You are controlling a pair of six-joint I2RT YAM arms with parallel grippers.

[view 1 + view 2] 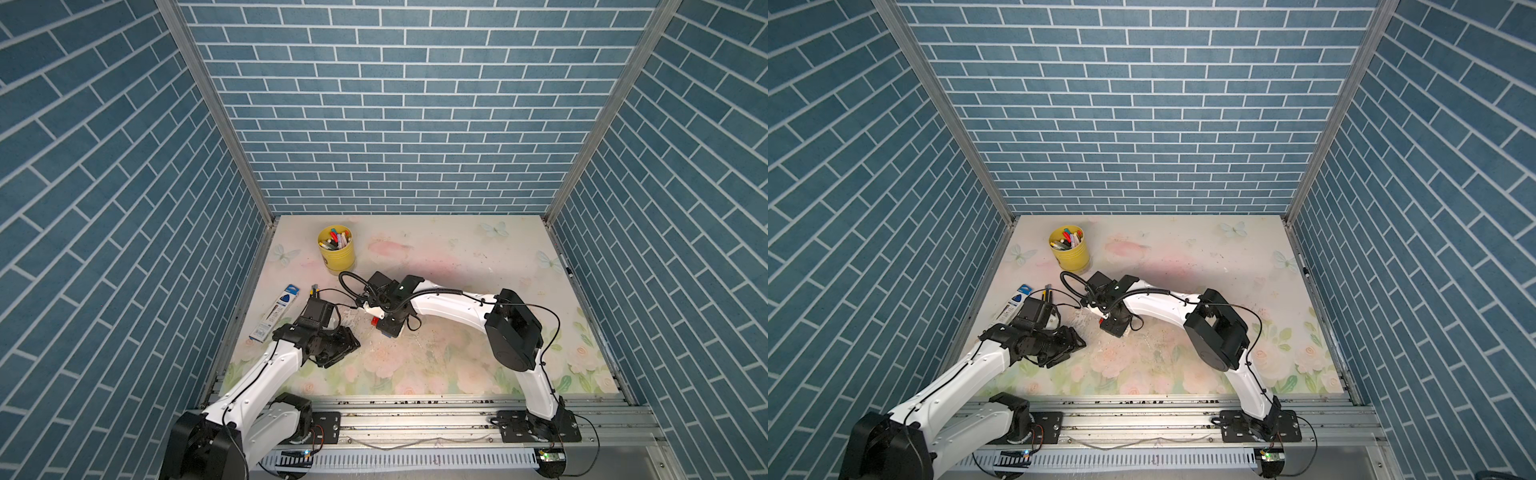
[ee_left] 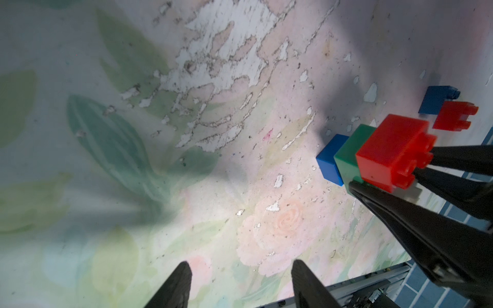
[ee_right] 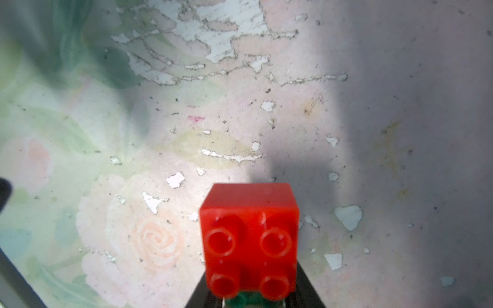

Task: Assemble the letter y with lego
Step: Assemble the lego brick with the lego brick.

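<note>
the lego [image 2: 384,154] is hard moulded plastic, smooth and glossy; the red brick [image 3: 249,210] looks faintly translucent, with highlights on its studs, while the green brick [image 2: 346,160] and blue brick [image 2: 329,162] show a duller satin. the table [image 2: 120,149] wears a matt printed floral sheet, scuffed and flaked to bare white patches, gritty with dark specks. the left gripper [image 2: 240,262] has fingers [image 2: 176,285] of matt black plastic. the arm shells [image 1: 440,309] are smooth white plastic with a soft sheen. the front rail [image 1: 415,417] is brushed bare metal. the yellow cup [image 1: 340,257] is smooth and slightly shiny; its material i cannot tell.
</note>
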